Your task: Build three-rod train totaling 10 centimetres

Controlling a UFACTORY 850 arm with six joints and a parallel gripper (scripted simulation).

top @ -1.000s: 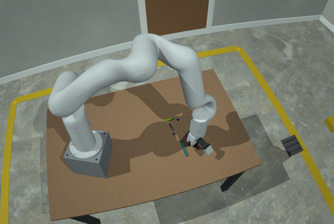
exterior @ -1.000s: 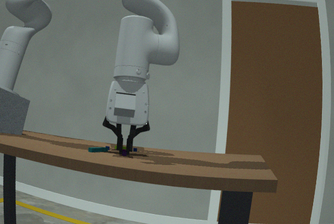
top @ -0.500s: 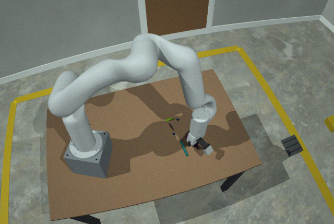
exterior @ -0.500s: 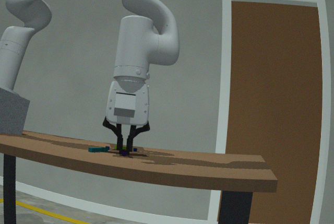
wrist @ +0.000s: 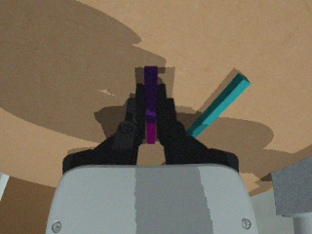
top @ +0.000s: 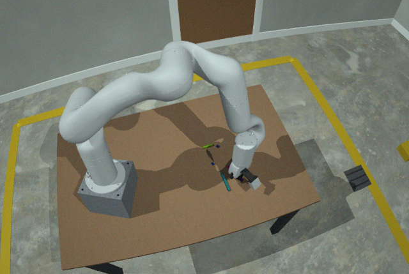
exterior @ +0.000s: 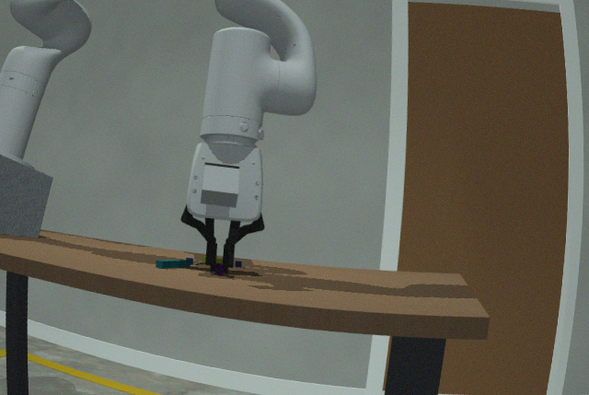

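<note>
My gripper (top: 238,177) (exterior: 219,262) (wrist: 150,96) is shut on a purple rod (wrist: 151,81) (exterior: 218,270) and holds it down at the table top, right of the middle. A short magenta rod (wrist: 151,133) sits in line with the purple rod's near end, between my fingers; I cannot tell if they touch. A turquoise rod (top: 225,181) (exterior: 172,263) (wrist: 221,104) lies flat just beside my gripper, at an angle to the purple rod. A lime rod (top: 207,145) lies farther back. Two small blue rods (top: 218,145) (top: 213,163) lie near it.
The brown table (top: 165,231) (exterior: 332,305) carries the arm's grey base block (top: 108,195) at its left. The table's right edge is some way from the rods. A grey block (top: 356,177) lies on the floor to the right.
</note>
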